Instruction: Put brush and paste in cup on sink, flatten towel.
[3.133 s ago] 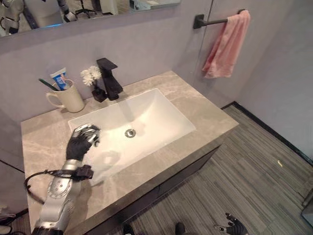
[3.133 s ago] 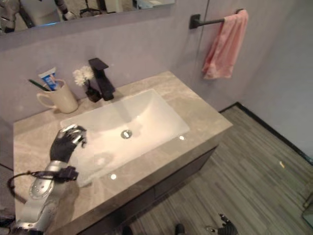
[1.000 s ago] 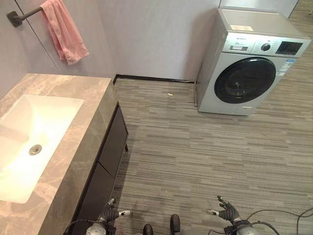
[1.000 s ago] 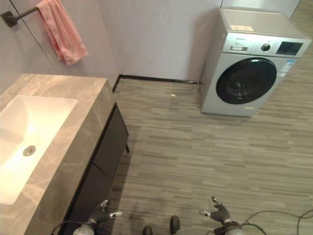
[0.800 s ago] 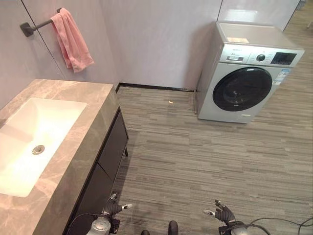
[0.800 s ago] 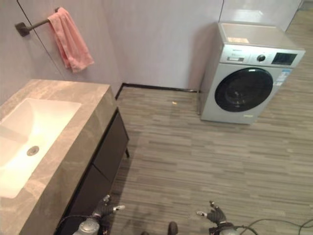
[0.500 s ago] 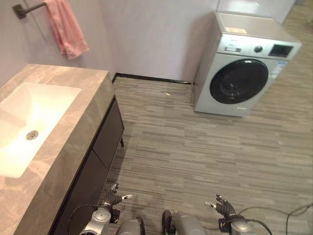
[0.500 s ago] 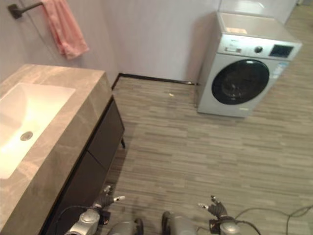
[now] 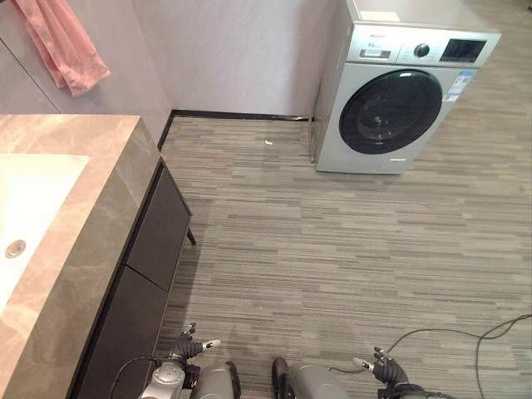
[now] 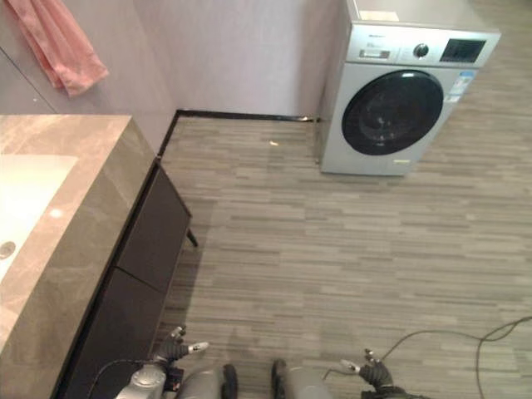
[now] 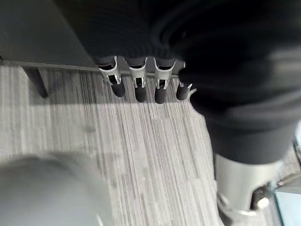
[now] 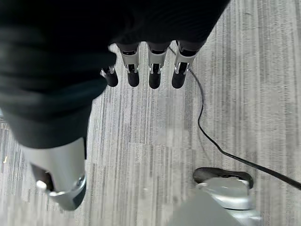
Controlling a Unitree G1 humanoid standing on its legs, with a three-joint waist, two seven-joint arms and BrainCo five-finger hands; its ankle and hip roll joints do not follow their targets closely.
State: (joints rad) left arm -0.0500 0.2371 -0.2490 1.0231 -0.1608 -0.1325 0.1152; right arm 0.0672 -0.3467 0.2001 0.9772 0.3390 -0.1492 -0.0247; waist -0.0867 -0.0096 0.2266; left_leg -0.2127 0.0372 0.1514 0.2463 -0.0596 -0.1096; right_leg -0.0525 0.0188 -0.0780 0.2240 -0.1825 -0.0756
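A pink towel (image 9: 65,48) hangs bunched against the wall at the far left, above the stone counter (image 9: 79,233). The white sink basin (image 9: 29,199) is set in that counter, cut off by the view's edge. My left hand (image 9: 189,346) hangs low beside the dark cabinet, open and holding nothing. In the left wrist view its straight fingers (image 11: 140,87) point at the floor by the cabinet's foot. My right hand (image 9: 383,367) hangs low on the other side, open and empty too; its fingers (image 12: 154,70) point at bare floor.
A dark vanity cabinet (image 9: 154,249) stands under the counter. A silver front-loading washing machine (image 9: 399,91) stands against the far wall. Striped grey floor (image 9: 332,249) stretches between the cabinet and the machine.
The camera has swung from the sink towards the room, so towel and basin now sit at the left edge. My left hand has dropped from the counter to my side.
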